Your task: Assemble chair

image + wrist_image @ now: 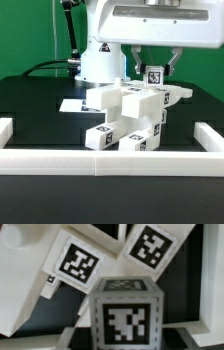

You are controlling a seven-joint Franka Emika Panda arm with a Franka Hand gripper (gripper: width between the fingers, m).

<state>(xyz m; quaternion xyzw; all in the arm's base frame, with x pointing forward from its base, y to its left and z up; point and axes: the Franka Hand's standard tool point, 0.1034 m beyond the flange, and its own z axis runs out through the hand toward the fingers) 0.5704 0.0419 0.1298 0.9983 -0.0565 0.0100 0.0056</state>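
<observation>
1. Hanging above the middle of the black table [40, 95], my gripper [153, 66] points straight down from the white arm, directly over the chair [125, 115].
2. The chair is a stepped cluster of white blocks with small black-and-white tags. It stands on the table, just behind the low white rail [110, 160] that runs across the front of the exterior view.
3. Its highest part is a tagged post [155, 74]. It rises at the exterior view's right side of the cluster and reaches up between my two dark fingers [133, 66].
4. One finger sits on each side of that post. My jaws are clamped on it.
5. My wrist view shows a white block [125, 317] seen close at its lower middle, with one tag on its end face and another on the side toward the camera. It is that same post.
6. Beyond the block, the wrist view shows a tagged slab [80, 260] and a second tagged slab [150, 245]. They are near one another, both tilted in the picture, with blurred edges.
7. The marker board [73, 103] lies flat on the table at the exterior view's left of the chair, partly hidden behind it.
</observation>
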